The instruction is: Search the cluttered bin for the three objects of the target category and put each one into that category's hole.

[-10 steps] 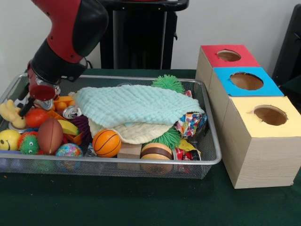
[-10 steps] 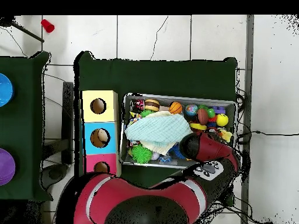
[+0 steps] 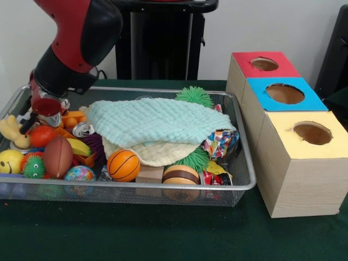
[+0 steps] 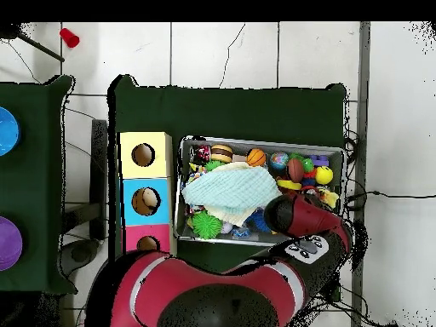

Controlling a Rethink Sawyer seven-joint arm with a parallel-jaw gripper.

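The silver wire-mesh bin sits on the green table, full of toys; it also shows in the overhead view. A yellow plush animal lies at its left end. An orange plastic piece shows just behind a shiny can. My gripper hangs low inside the bin's back left corner, between the yellow plush and the orange piece. Its jaws stand wide open, but I cannot tell whether it holds anything. In the overhead view the arm hides the gripper.
A mint cloth over a cream cloth covers the bin's middle. Balls lie in front: a basketball, a football, a smiley ball. Red, blue and yellow holed boxes stand right.
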